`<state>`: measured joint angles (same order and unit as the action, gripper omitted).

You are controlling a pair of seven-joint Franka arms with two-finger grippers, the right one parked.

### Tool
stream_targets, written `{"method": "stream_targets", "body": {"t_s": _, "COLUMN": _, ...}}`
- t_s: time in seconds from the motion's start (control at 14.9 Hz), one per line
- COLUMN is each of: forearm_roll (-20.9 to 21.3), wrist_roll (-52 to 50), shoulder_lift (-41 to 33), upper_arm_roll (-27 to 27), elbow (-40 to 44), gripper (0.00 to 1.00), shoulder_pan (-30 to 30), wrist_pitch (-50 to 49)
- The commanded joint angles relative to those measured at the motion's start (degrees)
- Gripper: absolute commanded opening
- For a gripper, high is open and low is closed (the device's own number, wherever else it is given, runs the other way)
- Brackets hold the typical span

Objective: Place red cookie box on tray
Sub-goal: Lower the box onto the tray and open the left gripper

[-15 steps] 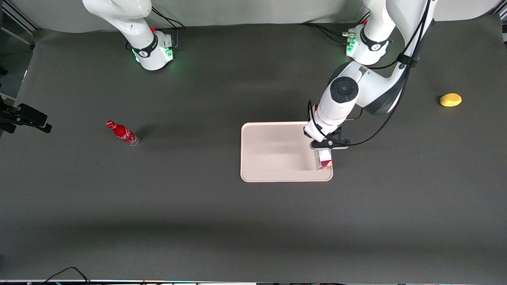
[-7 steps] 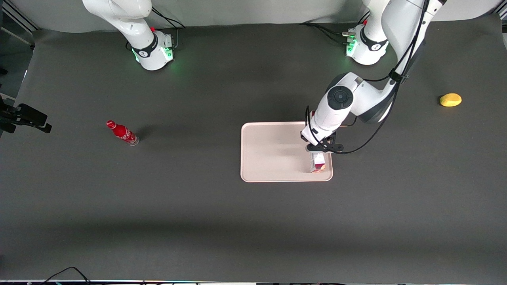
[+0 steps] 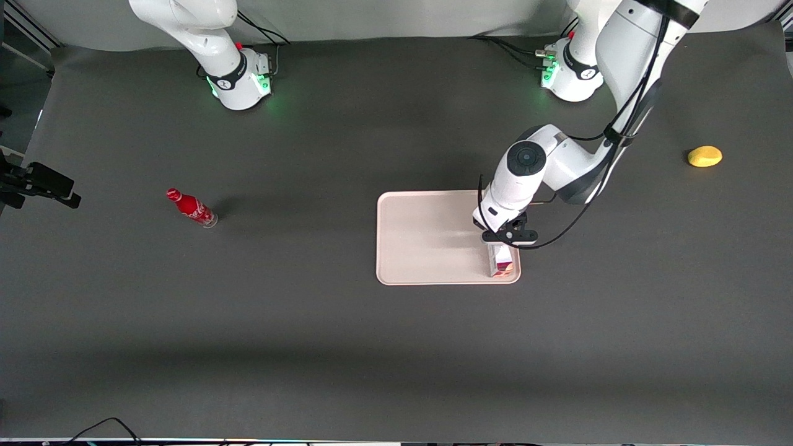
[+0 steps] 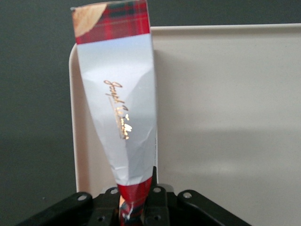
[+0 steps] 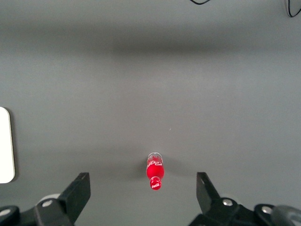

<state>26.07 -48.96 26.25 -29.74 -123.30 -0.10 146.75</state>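
In the front view the gripper [image 3: 503, 243] hangs over the tray [image 3: 427, 241], at about four o'clock from the tray's middle and close to the edge toward the working arm's end of the table, with the red cookie box [image 3: 502, 261] showing just under it, inside the rim. Against the two earlier front frames, the wrist has dropped and the box has been lowered toward the tray floor, so the placement looks nearly done though not yet released. A small red bottle [image 3: 191, 207] stands well off toward the parked arm's end and a yellow lemon-like object [image 3: 704, 156] lies toward the working arm's. In the left wrist view the fingers are clamped on the box's [image 4: 117, 108] narrow red end, and the card pinches to a wedge there. It seems light, thin and easily crushed, so holding across a firmer middle section would be kinder.
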Motion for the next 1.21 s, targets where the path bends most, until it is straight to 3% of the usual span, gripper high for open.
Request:
{"method": "stream_targets", "body": {"t_s": 0.0, "forearm_roll": 1.97, "wrist_roll": -2.45, "shoulder_lift": 1.16, "upper_arm_roll": 0.3, "elbow": 0.34, "gripper": 0.0, "shoulder_pan": -0.51, "wrist_pitch": 2.48}}
{"method": "stream_targets", "body": {"t_s": 0.2, "forearm_roll": 2.23, "wrist_roll": -2.45, "shoulder_lift": 2.05, "upper_arm_roll": 0.74, "elbow": 0.51, "gripper": 0.0, "shoulder_pan": -0.52, "wrist_pitch": 3.28}}
{"method": "stream_targets", "body": {"t_s": 0.27, "forearm_roll": 2.23, "wrist_roll": -2.54, "shoulder_lift": 2.05, "upper_arm_roll": 0.74, "elbow": 0.6, "gripper": 0.64, "shoulder_pan": -0.52, "wrist_pitch": 3.19}}
{"method": "stream_targets", "body": {"t_s": 0.4, "forearm_roll": 2.23, "wrist_roll": -2.45, "shoulder_lift": 2.05, "upper_arm_roll": 0.83, "elbow": 1.13, "gripper": 1.0, "shoulder_pan": -0.34, "wrist_pitch": 3.01}}
{"method": "stream_targets", "body": {"t_s": 1.14, "forearm_roll": 2.32, "wrist_roll": -1.93, "shoulder_lift": 1.7, "upper_arm_roll": 0.74, "elbow": 2.62, "gripper": 1.0, "shoulder_pan": -0.08, "wrist_pitch": 2.13}}
